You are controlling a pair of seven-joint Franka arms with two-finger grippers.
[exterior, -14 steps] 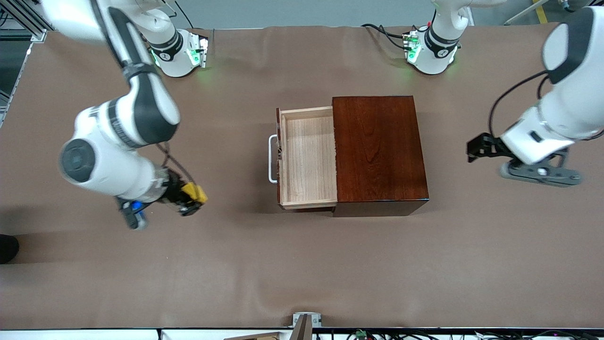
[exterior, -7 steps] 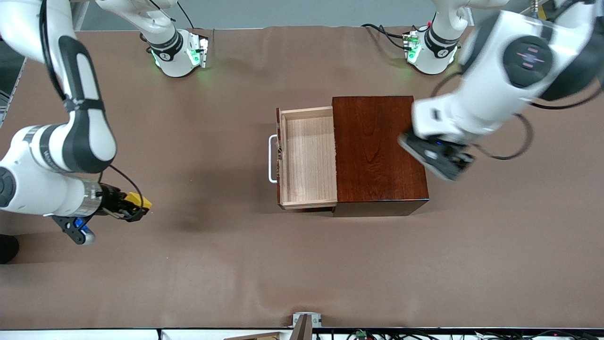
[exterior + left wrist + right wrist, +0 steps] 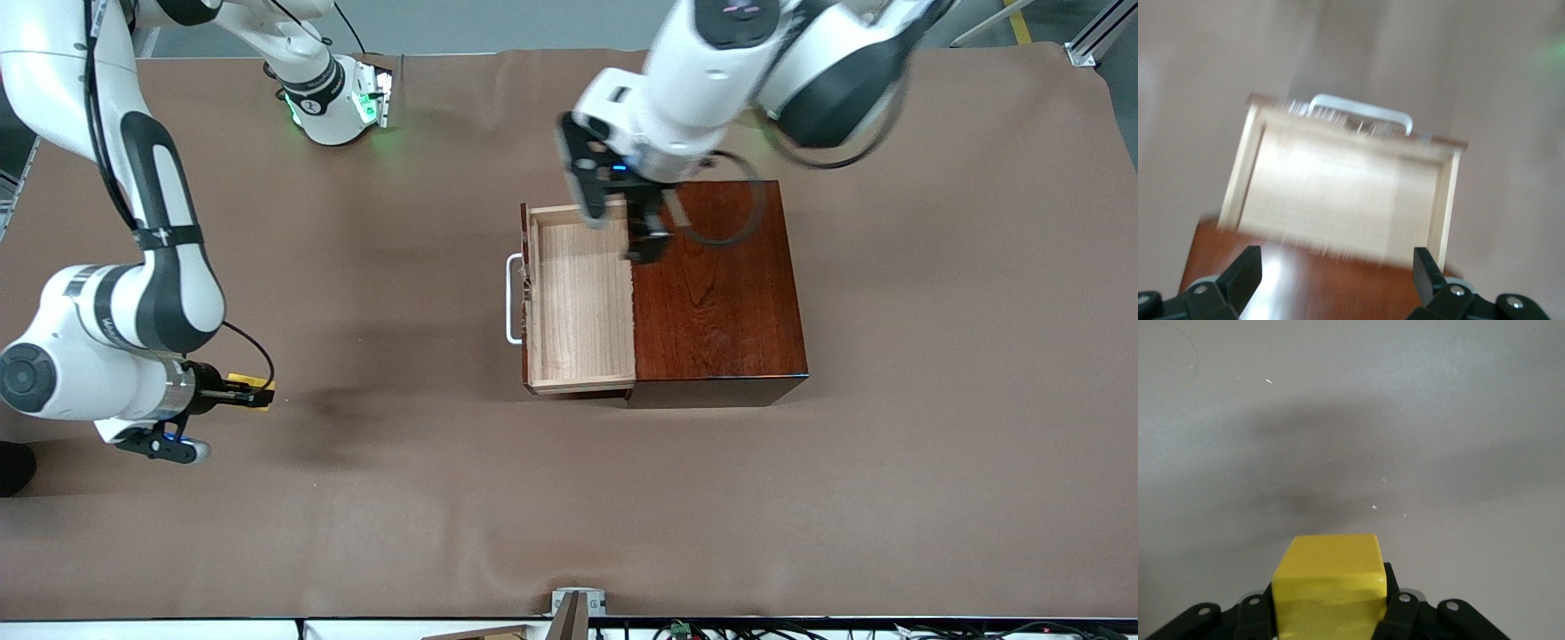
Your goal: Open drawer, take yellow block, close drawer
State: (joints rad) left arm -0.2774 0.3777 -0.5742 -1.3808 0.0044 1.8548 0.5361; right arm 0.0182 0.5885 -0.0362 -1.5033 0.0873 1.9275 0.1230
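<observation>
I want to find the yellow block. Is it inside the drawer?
No, the drawer is open and bare; the right gripper holds the yellow block over the table.

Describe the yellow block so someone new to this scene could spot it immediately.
Start at the dark wooden box mid-table, then go toward the right arm's end. The right claw is shut on the yellow block above bare tablecloth. It is the only bright yellow thing here.

One drawer (image 3: 578, 298), one wooden box (image 3: 716, 284), one yellow block (image 3: 250, 388), two arms.

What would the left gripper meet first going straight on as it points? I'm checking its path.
Probably the open light-wood drawer tray, near where it enters the reddish-brown box; the open left gripper points there, though depth is unclear.
</observation>
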